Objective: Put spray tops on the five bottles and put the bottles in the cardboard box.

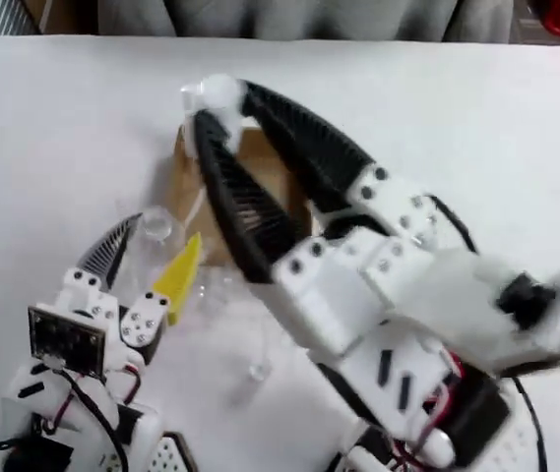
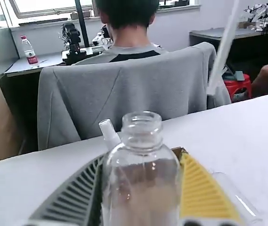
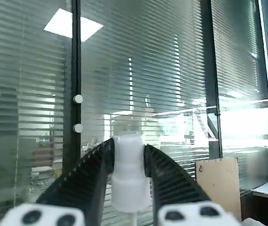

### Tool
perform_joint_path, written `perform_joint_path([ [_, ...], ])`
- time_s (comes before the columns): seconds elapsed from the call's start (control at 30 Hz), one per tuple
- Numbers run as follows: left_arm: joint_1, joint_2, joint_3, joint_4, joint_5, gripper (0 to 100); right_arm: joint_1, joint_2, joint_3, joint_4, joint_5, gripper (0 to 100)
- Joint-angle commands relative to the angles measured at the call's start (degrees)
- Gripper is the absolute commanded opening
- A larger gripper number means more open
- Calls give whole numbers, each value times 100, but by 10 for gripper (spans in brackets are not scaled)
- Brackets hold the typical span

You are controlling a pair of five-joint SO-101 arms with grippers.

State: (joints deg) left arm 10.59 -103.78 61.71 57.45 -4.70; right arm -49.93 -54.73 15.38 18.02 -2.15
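**A:** Left side first, what's there?

**B:** Left gripper (image 1: 166,232), one grey finger and one yellow, is closed snug round a clear plastic bottle (image 2: 141,174). The bottle looks upright, just beside the brown cardboard box (image 1: 270,157) at its arm-side corner. Its neck is bare, no top on.

**A:** Anything in the box?

**B:** A capped bottle seems to lean in the far left corner, but the right arm covers most of it. Another clear bottle (image 2: 239,202) seems to lie on the white table (image 1: 73,128) near the box, beside the held one. It's too washed out to say if it's capped.

**A:** Right side?

**B:** Right gripper (image 1: 222,98), black ribbed fingers, is pinched on a white plastic spray top (image 3: 130,174). It's held up over the box's far corner, apart from the bottle neck.

**A:** Progress?

**B:** I'd call it early. This top isn't fitted and I see what seems to be one capped bottle. What's left, as I judge it: line the top up over the open neck, seat it, box the bottle, then the others. The count of five isn't checkable here.
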Motion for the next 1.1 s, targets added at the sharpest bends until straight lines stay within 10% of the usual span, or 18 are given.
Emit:
perform_joint_path([
  [0.0, 66, -48, 35, -141, 62, 27, -75, 321, -79, -277, 273, 15],
  [1.07, 40, -48, 185, -141, 79, 27, -66, 470, 1670, -541, 273, 15],
])
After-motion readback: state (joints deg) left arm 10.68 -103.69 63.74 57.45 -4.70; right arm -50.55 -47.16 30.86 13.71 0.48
